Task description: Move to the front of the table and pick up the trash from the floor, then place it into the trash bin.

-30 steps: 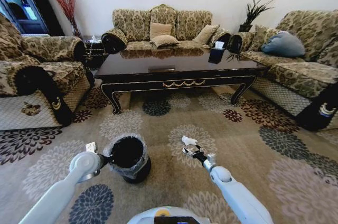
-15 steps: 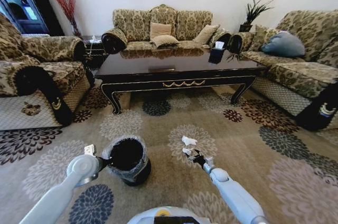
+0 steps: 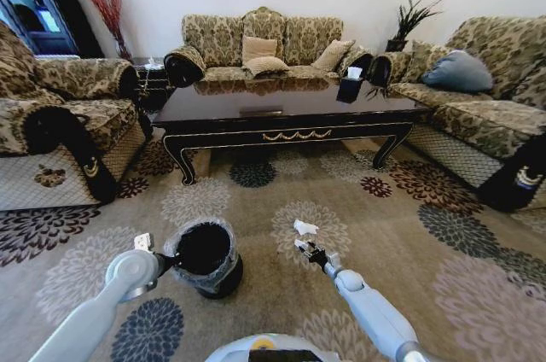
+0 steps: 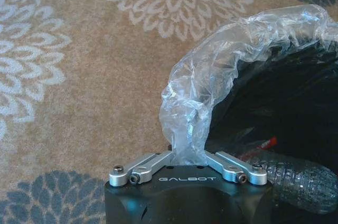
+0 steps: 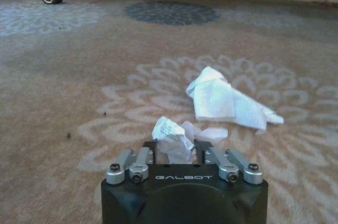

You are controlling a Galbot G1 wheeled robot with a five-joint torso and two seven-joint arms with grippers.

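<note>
The black trash bin with its clear liner stands on the carpet in front of the dark table. My left gripper is shut on the liner at the bin's rim. A clear plastic bottle lies inside the bin. To the right of the bin, my right gripper is low over the carpet, closing on a small crumpled paper scrap. A larger white paper scrap lies on the carpet just beyond it.
Patterned sofas ring the table on the left, back and right. A dark tissue box sits on the tabletop. Open flowered carpet stretches between me and the table.
My right arm has lowered its gripper by the scraps. The larger scrap has stayed put. The bin and left gripper have stayed put.
</note>
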